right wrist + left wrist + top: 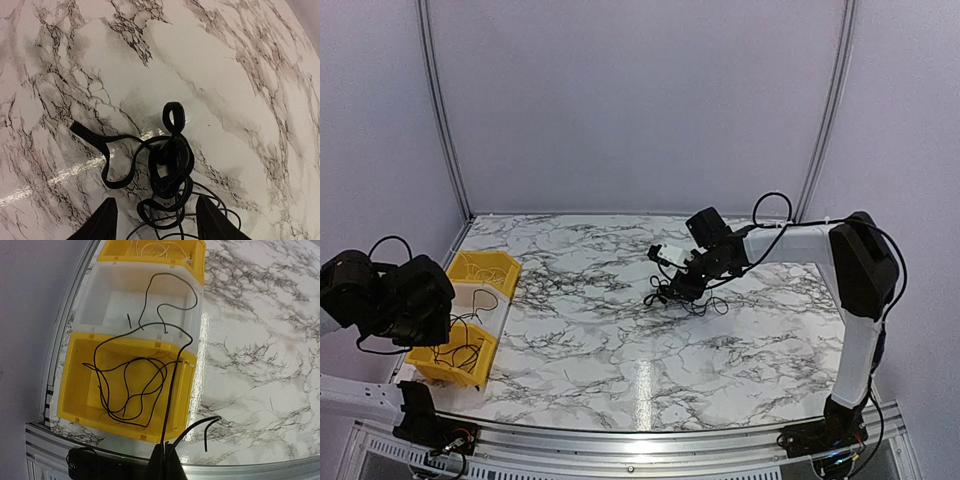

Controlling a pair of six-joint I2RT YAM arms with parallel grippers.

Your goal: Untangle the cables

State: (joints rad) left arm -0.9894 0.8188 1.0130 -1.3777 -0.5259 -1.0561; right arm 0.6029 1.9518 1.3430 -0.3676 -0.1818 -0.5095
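Observation:
A tangled bunch of black cables (672,295) lies mid-table. In the right wrist view the bunch (172,160) sits between the spread fingers of my right gripper (157,222), which is open just above it. Thicker flat loops are mixed with thin wires. My left gripper (167,467) is shut on one thin black cable (169,404). It holds this cable over the table's near left corner. The cable runs up over the near yellow bin (75,390) to the white bin's near edge and back down into the yellow bin. More thin black loops (130,390) lie in the yellow bin.
Three bins stand in a row at the left edge: near yellow (425,360), white (470,297) and far yellow (505,262), the last holding pale wires. The metal table rim (100,447) runs just below the left gripper. A short loose cable end (206,437) hangs by the left fingers.

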